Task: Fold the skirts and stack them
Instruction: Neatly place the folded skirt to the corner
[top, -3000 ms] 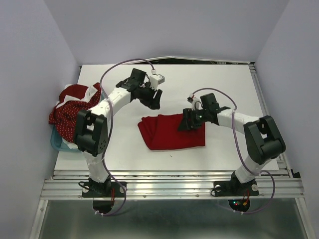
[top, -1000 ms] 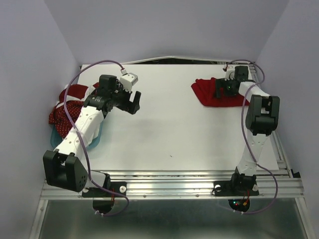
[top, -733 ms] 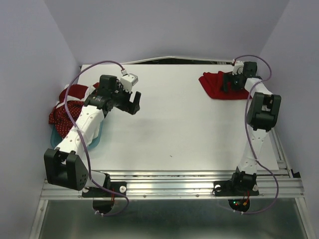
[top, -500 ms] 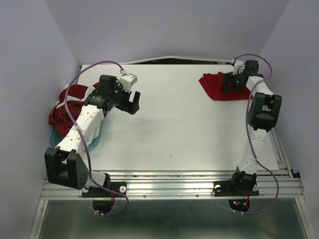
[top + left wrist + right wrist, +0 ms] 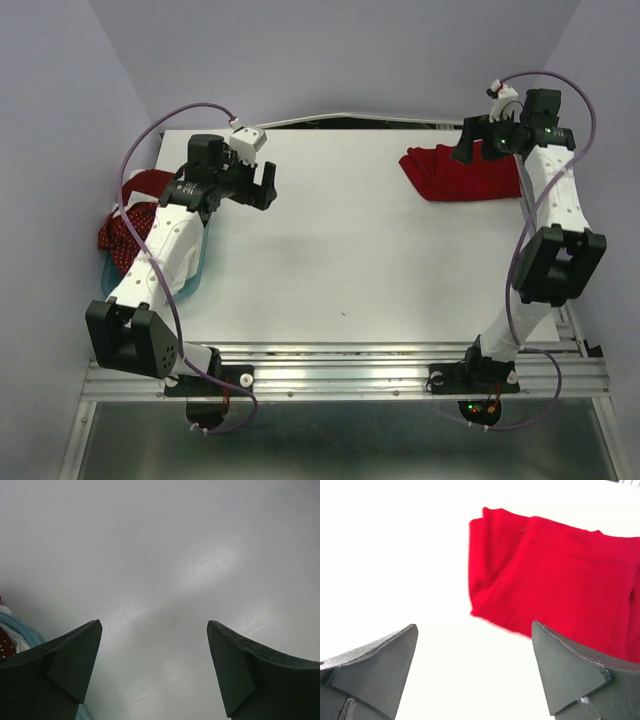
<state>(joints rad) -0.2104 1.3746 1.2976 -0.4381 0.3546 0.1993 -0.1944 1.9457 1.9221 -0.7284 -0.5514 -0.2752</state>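
1. Lying folded at the far right corner of the bench (image 5: 340, 250), the plain red skirt (image 5: 465, 175) forms a flat, roughly rectangular shape.
2. The right tool (image 5: 467, 147) hangs raised by the skirt's far edge, jaws spread wide and gripping nothing. Its wrist view shows the red cloth on the bench beyond the fingers.
3. The left tool (image 5: 262, 186) hovers over bare bench on the left side, jaws likewise wide and empty.
4. The dark red white-dotted skirt (image 5: 118, 238) is heaped with other red and white cloth in the teal tub (image 5: 112, 288) at the bench's left edge, partly hidden by the left arm.
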